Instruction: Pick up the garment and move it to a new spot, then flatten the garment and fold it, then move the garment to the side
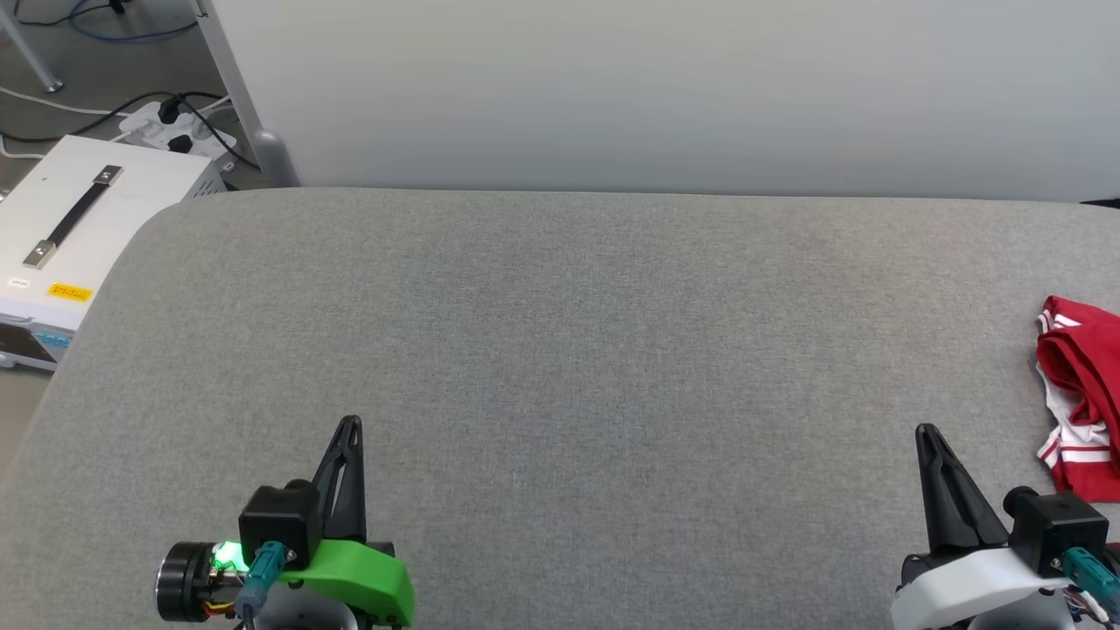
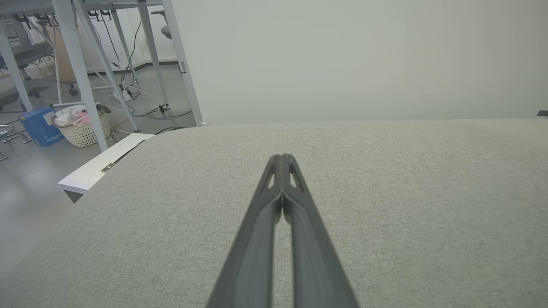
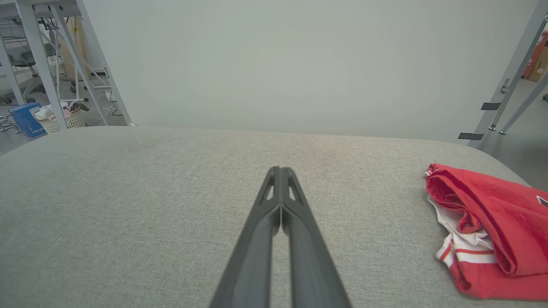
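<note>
The garment [image 1: 1083, 394] is a red jersey with white sleeve cloth and red-and-white striped trim, lying bunched at the far right edge of the grey table [image 1: 560, 350]; the frame edge cuts it off. The right wrist view has the garment [image 3: 492, 231] crumpled at the lower right. My right gripper [image 1: 927, 432] is shut and empty, low at the right, a short way left of the garment; its tips meet in its wrist view [image 3: 280, 170]. My left gripper [image 1: 351, 424] is shut and empty at the lower left, with its tips together [image 2: 281, 157].
A white equipment case [image 1: 79, 227] with a black handle stands beside the table's left end, a power strip with cables [image 1: 175, 127] behind it. A pale wall panel [image 1: 665, 87] runs along the table's far edge. A laundry basket [image 2: 83, 126] stands on the floor among metal frame legs.
</note>
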`<state>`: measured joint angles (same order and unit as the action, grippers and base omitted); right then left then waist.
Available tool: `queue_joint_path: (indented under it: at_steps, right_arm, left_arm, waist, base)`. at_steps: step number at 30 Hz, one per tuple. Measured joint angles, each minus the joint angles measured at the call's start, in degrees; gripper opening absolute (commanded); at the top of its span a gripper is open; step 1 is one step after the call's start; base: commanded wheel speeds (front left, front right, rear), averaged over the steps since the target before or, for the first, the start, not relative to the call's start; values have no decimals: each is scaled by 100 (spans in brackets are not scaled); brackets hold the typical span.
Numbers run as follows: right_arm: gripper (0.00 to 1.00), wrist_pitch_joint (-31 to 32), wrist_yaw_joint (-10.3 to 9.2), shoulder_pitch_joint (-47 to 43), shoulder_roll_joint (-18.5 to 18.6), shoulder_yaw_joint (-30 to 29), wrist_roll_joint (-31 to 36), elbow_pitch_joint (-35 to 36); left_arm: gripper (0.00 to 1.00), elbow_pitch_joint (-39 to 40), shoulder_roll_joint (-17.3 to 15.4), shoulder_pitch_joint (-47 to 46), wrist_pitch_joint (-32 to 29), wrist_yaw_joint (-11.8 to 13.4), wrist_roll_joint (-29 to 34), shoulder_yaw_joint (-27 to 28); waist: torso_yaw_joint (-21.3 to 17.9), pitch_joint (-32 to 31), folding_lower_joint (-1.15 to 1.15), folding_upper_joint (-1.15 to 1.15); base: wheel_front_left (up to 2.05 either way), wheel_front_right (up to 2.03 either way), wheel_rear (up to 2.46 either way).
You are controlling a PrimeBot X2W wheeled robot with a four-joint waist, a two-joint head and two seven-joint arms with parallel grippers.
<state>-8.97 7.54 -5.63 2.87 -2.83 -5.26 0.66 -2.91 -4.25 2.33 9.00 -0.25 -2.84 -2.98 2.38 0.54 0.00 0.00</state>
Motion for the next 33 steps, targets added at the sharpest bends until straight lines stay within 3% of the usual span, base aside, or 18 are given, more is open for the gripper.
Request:
queue_joint_path:
  at_steps: [33]
  right_arm:
    - [0, 398, 0, 227, -3, 125, 215, -26]
  left_arm:
    - [0, 132, 40, -40, -401, 0, 107, 138]
  waist:
    - [-108, -24, 0, 0]
  base:
    - [0, 0, 0]
